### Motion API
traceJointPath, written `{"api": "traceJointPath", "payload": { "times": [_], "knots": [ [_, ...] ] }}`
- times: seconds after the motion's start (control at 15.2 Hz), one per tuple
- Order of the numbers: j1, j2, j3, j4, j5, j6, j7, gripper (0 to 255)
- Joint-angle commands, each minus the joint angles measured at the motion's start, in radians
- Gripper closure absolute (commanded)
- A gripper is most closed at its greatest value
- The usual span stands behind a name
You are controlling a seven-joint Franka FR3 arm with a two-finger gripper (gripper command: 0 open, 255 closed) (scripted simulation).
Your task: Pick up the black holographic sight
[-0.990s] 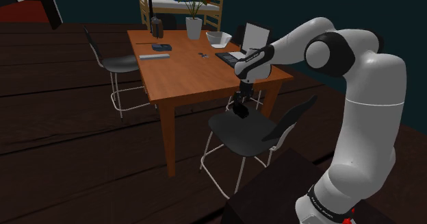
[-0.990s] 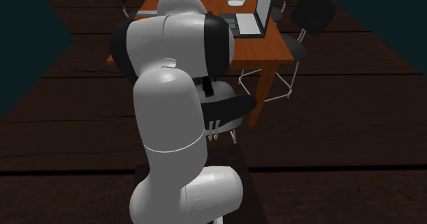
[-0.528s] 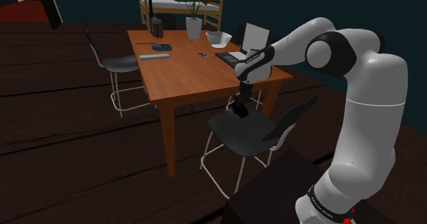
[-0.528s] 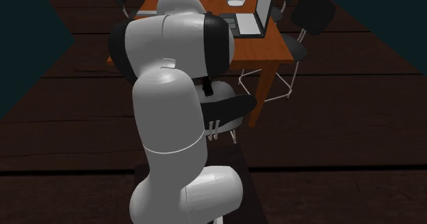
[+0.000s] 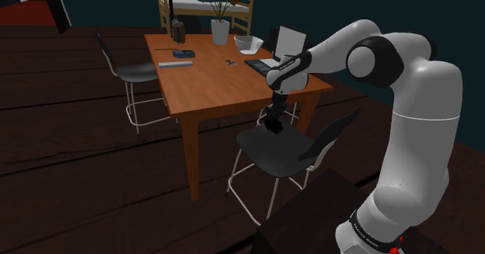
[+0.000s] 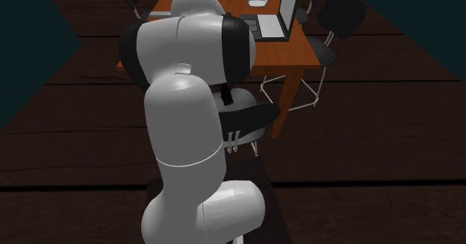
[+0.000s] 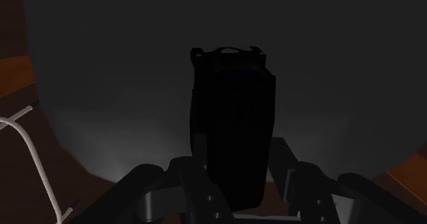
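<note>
The white arm (image 5: pixel 420 97) reaches forward at shoulder height, its wrist bent so the hand (image 5: pixel 272 122) points straight down, fingers (image 7: pixel 280 157) clamped against the black sight (image 7: pixel 233 113).

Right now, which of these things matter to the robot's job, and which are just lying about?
Job: black sight, gripper, black chair seat beneath them.
Lying about: laptop, white bowl, potted plant, brown table, other chair.

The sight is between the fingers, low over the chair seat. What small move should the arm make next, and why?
Probably a short, straight lift. The gripper appears shut on the black holographic sight, clasping it on both sides, and the sight is close above the dark chair seat, so raising it would clear the seat.
</note>
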Motion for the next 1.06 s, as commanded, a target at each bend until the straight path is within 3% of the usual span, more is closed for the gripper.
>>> {"api": "traceJointPath", "payload": {
  "times": [0.0, 0.99],
  "knots": [
    [-0.003, 0.06, 0.005, 0.011, -0.002, 0.03, -0.018, 255],
    [0.012, -0.049, -0.018, 0.047, -0.048, -0.11, 0.016, 255]
  ]
}}
